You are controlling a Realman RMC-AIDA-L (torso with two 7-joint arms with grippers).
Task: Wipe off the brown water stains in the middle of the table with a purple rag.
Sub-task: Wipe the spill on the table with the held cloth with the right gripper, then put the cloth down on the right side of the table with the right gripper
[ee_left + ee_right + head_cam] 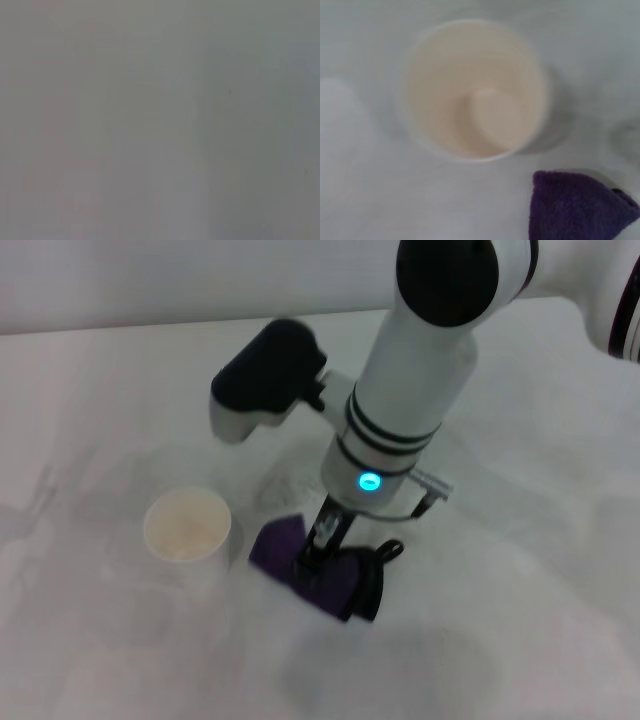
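The purple rag (290, 558) lies on the white table (530, 600), just right of the paper cup, with its black edging and loop (378, 558) at its right end. My right gripper (320, 540) comes straight down from above and is shut on the middle of the rag, pressing it to the tabletop. A corner of the rag also shows in the right wrist view (575, 210). No tan-brown puddle shows in any view; the rag and gripper may be covering it. My left gripper is out of view, and the left wrist view shows only a blank grey surface.
An empty paper cup (187, 525) stands upright close to the left of the rag; the right wrist view looks down into the cup (475, 90). Faint greyish speckled smudges (280, 480) lie just beyond the rag. My right arm (410, 390) reaches over the table from the far right.
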